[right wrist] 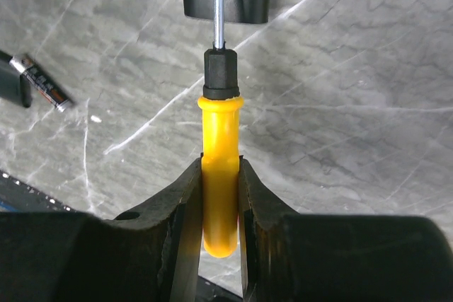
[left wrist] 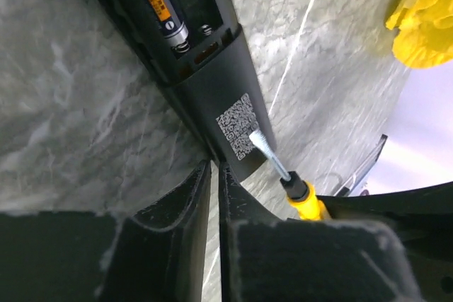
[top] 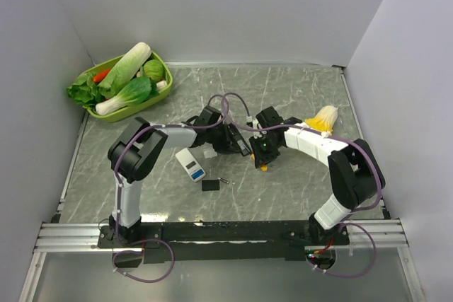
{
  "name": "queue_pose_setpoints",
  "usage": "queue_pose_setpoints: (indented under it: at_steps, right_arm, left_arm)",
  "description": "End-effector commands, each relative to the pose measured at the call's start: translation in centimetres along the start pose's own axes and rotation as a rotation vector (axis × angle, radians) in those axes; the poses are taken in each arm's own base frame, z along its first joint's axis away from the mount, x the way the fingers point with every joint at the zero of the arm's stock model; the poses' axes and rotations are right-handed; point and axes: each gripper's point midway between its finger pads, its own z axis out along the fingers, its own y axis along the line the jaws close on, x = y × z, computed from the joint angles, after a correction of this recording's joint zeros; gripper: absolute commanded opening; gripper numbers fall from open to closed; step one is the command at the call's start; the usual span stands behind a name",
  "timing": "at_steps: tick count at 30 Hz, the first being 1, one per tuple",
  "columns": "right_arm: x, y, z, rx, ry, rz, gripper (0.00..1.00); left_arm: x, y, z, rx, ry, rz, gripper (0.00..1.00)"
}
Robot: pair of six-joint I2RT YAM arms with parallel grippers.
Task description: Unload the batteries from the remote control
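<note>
At the near end of the black remote (left wrist: 212, 76), my left claw (left wrist: 214, 167) is closed to a thin slit, its tips on that end's edge, which they appear to pinch. The remote's back faces my left wrist camera with its battery bay uncovered, and one seated battery (left wrist: 159, 5) lies in the bay against a spring. My right claw (right wrist: 220, 164) is clamped on the yellow handle of a screwdriver (right wrist: 219, 125); the shaft reaches to the remote, and its flat tip rests on the QR sticker (left wrist: 239, 125) just below the bay. Off the remote, toward my bases, a loose battery (right wrist: 41, 84) lies on the marbled desk (right wrist: 340, 104) just beside a black cover plate (top: 209, 184). Left of the black remote lies a white remote (top: 190, 164).
</note>
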Motion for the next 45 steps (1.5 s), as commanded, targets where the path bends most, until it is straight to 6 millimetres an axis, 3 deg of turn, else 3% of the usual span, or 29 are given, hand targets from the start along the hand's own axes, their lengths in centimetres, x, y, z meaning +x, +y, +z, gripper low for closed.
queue_pose_setpoints:
  at_steps: [1,5,9,14,17,22,27,33,45]
  right_arm:
    - [-2.6,0.0,-2.1,0.039,-0.116,0.003,0.0]
    - [-5.5,-0.6,-2.8,0.077,-0.166,0.015,0.0]
    - [-7.1,-1.4,-1.4,0.096,-0.138,0.024,0.0]
    - [-9.3,-2.9,-0.6,0.129,-0.136,0.046,0.0]
    - [-9.9,-3.6,0.2,0.135,-0.109,0.041,0.0]
    - [-8.8,-4.0,2.1,0.11,-0.041,0.028,0.0]
    - [-8.6,-3.8,3.1,0.079,-0.045,0.005,0.0]
    - [-8.1,-2.7,3.6,0.015,-0.054,0.007,0.0]
    - [-3.5,-1.2,2.4,-0.015,-0.04,0.082,0.0]
  left_arm:
    - [-0.7,1.2,-0.8,-0.105,-0.058,-0.012,0.11]
    - [-3.8,1.7,-2.3,-0.129,-0.155,-0.051,0.08]
    - [-7.2,3.3,-3.7,-0.158,-0.217,-0.092,0.03]
    - [-10.3,5.0,-3.6,-0.217,-0.257,-0.107,0.01]
    - [-11.3,5.2,-3.0,-0.226,-0.26,-0.104,0.01]
    - [-12.7,4.0,-1.7,-0.178,-0.254,-0.07,0.01]
    - [-12.5,3.5,-0.5,-0.133,-0.219,-0.06,0.01]
    - [-10.6,3.2,0.6,-0.094,-0.164,-0.049,0.01]
    - [-6.1,1.8,1.0,-0.012,-0.08,-0.042,0.01]
